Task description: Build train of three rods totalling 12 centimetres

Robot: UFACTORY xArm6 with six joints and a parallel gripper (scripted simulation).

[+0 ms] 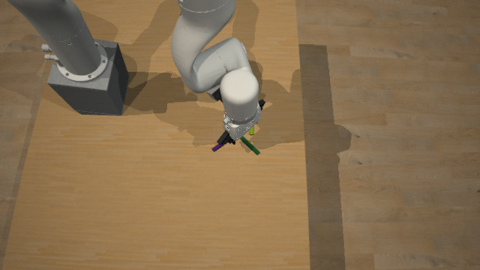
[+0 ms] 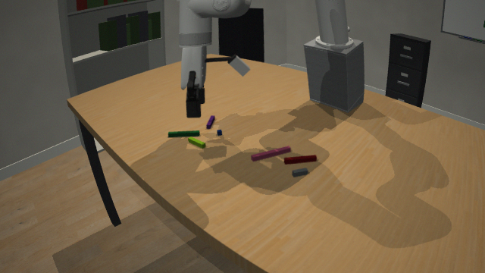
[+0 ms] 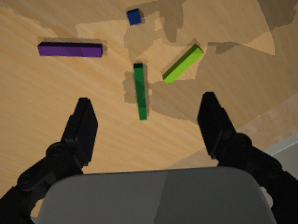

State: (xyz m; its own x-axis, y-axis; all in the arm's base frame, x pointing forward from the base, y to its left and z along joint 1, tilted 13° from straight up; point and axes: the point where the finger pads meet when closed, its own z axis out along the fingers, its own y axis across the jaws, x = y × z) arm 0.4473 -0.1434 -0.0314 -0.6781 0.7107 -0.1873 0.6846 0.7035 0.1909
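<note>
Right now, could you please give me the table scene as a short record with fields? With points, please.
gripper: open, above the table, holding nothing (image 3: 147,125)
rods near it: green (image 1: 250,145) (image 2: 183,133) (image 3: 140,92), lime (image 1: 251,131) (image 2: 196,142) (image 3: 183,64), purple (image 1: 218,147) (image 2: 211,122) (image 3: 70,49), blue (image 2: 219,132) (image 3: 134,17)
rods nearer the robot's base: pink (image 2: 270,153), red (image 2: 300,159), grey (image 2: 300,172)
rods lying flat: all seven
train: none laid yet
likely train: blue, grey and green, summing to twelve

Access around the green rod, viewed from the wrist.

The green rod (image 1: 250,145) (image 2: 183,133) (image 3: 140,92) lies between the open gripper's (image 1: 229,139) (image 2: 193,114) (image 3: 149,127) finger lines, apart from both fingers. Bare table separates it from the purple rod (image 1: 218,147) (image 2: 211,121) (image 3: 70,50) on one flank. The lime rod (image 1: 251,130) (image 2: 196,142) (image 3: 183,64) obstructs the other flank, nearer; the blue rod (image 2: 219,132) (image 3: 134,16) stands beyond its far end. Nothing blocks the near end.
</note>
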